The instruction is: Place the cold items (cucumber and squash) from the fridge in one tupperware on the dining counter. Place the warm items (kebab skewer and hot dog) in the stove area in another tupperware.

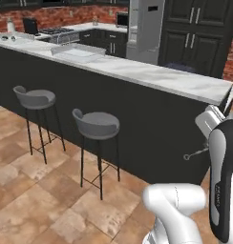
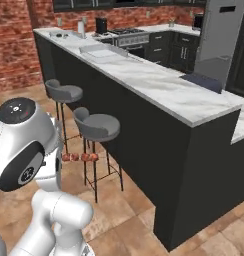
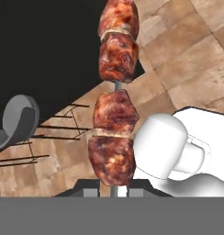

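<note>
My gripper (image 3: 113, 192) is shut on the kebab skewer (image 3: 114, 96), whose browned meat chunks rise straight up from between the fingertips. In the right base view the skewer's meat (image 2: 80, 157) pokes out from behind the arm, low over the floor in front of the counter. The left base view shows its metal ring end (image 1: 187, 156) sticking out beside the hand. A clear tupperware (image 1: 79, 52) (image 2: 101, 51) lies far off on the dining counter (image 1: 152, 74) (image 2: 159, 85). The cucumber, squash and hot dog are out of view.
Two grey bar stools (image 1: 96, 125) (image 1: 35, 97) stand against the dark counter front. The fridge (image 1: 144, 28) (image 2: 219, 35) and the stove (image 1: 58, 32) (image 2: 126, 34) are behind the counter. Tiled floor lies open to the left.
</note>
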Tool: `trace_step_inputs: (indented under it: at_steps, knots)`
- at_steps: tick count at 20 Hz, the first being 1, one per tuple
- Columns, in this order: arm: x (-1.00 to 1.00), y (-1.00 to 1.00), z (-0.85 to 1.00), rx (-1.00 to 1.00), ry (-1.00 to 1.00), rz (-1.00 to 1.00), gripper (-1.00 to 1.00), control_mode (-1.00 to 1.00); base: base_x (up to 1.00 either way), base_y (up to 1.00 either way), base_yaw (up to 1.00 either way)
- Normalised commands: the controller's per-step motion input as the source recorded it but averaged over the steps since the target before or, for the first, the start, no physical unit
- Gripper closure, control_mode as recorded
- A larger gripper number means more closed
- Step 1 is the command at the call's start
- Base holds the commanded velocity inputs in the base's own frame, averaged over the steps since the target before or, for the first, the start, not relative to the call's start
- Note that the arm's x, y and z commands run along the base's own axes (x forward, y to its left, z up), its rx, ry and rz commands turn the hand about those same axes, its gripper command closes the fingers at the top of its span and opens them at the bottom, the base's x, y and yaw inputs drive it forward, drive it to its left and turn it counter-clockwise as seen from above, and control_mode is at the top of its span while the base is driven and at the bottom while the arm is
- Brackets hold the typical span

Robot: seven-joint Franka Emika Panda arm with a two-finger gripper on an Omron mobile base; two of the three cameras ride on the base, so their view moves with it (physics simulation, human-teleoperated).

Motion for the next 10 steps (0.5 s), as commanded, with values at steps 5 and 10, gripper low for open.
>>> trace_step_inputs:
  at_steps: [5,10]
  knots:
    - [0.0,0.0,0.0,0.0,0.0,0.0,1.0,1.0,0.58,1.0,-0.46]
    - [0.0,0.0,0.0,0.0,0.0,0.0,1.0,1.0,0.51,1.0,-0.49]
